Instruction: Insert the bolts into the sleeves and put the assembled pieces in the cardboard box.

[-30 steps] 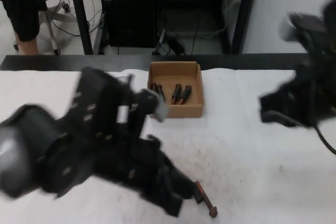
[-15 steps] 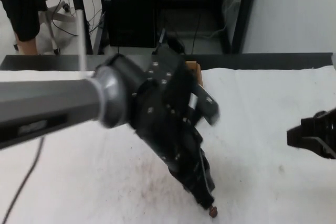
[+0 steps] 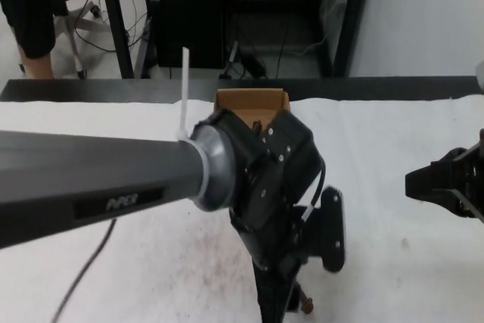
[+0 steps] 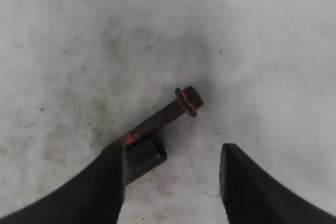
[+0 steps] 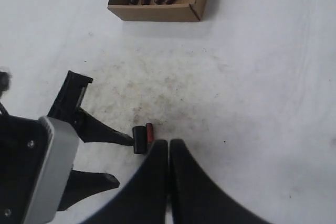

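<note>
I read the left gripper point(image 4: 171, 181) wide open and empty over the bolt point(image 4: 164, 115) beside its sleeve point(image 4: 144, 156), and the right gripper point(image 5: 168, 174) closed and empty.

in the high view the left arm point(image 3: 257, 179) covers the near part of the cardboard box point(image 3: 249, 99) and all of the bolt point(image 3: 306, 305) but its head, while a finger point(image 4: 107, 182) of the left gripper point(image 4: 173, 153) hides part of the sleeve point(image 4: 146, 154).

1. a stained white cloth point(image 3: 393, 262) is covering the bench, a dark strip point(image 3: 91, 90) running along its far edge.
2. a black rack point(image 3: 189, 24) is standing behind, cables point(image 3: 253, 64) trailing on the pale floor point(image 3: 98, 62).
3. a white wall point(image 3: 423, 13) is closing off the right.
</note>
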